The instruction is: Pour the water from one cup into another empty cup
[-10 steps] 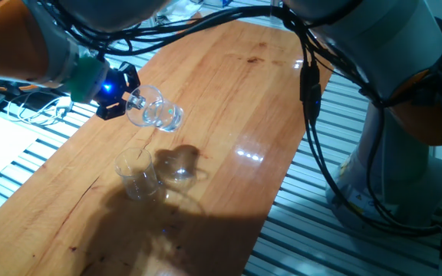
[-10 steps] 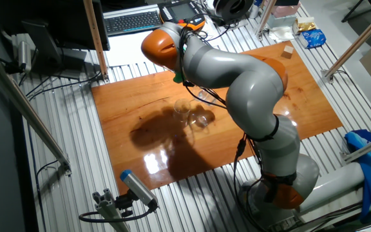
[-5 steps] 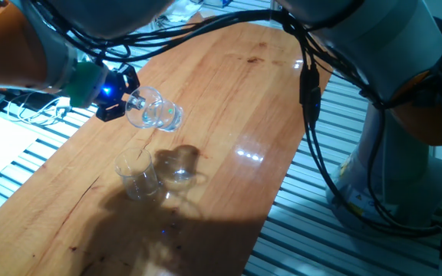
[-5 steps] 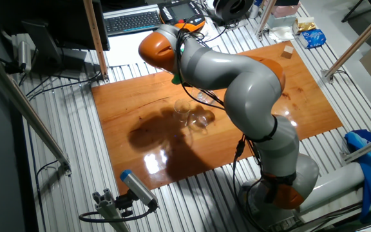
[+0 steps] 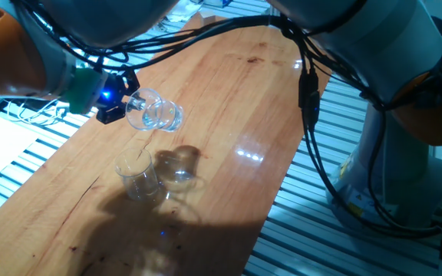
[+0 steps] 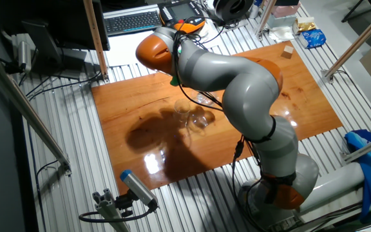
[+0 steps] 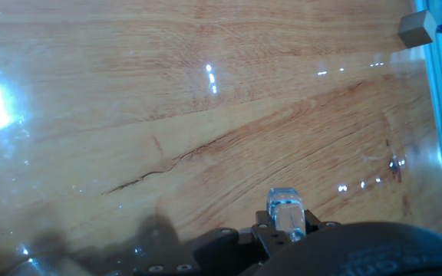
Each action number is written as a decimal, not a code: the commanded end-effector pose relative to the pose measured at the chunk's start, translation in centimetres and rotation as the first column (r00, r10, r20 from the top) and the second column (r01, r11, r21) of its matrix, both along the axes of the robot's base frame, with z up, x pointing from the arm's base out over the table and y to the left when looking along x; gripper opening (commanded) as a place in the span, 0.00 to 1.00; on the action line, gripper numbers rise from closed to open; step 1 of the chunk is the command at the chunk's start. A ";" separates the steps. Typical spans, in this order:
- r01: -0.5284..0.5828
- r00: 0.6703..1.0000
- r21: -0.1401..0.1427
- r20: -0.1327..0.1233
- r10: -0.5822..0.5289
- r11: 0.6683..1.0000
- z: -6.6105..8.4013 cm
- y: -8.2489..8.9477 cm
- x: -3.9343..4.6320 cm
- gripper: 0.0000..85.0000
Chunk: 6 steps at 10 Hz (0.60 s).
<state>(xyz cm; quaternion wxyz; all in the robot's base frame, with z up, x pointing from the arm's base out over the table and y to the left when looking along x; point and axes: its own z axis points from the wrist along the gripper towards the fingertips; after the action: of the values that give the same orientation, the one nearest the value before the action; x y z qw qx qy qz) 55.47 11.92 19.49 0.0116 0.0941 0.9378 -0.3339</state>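
My gripper (image 5: 120, 98) is shut on the handle of the clear glass mug (image 5: 156, 113). It holds the mug tilted on its side in the air, mouth towards the left. The water is too faint to make out for certain. The handleless clear tumbler (image 5: 136, 175) stands upright on the wooden table (image 5: 236, 84), below and a little in front of the mug. In the other fixed view the tumbler (image 6: 183, 109) stands just left of the held mug (image 6: 204, 98). In the hand view only the glass handle (image 7: 286, 215) shows between my fingers.
The mug's dark shadow with bright glints (image 5: 179, 165) lies right of the tumbler. My arm's base (image 5: 405, 153) and hanging cables (image 5: 313, 115) stand off the table's right edge. A small wooden block (image 6: 288, 51), a blue packet (image 6: 313, 40) and a keyboard (image 6: 131, 22) sit further off.
My arm's upper part has shifted slightly to the left. The mug stays tilted in almost the same spot above the tumbler.
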 end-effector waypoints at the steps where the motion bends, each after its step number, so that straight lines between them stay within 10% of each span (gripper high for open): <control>1: 0.000 1.000 -0.010 0.004 0.000 1.000 0.0 0.0 -0.02 0.00; 6: 0.005 1.000 -0.037 0.014 -0.004 0.999 -0.1 0.3 -0.24 0.00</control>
<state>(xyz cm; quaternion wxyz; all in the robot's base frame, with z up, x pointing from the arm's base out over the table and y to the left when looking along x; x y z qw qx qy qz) 55.23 12.21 19.39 0.0193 0.0982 0.9314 -0.3499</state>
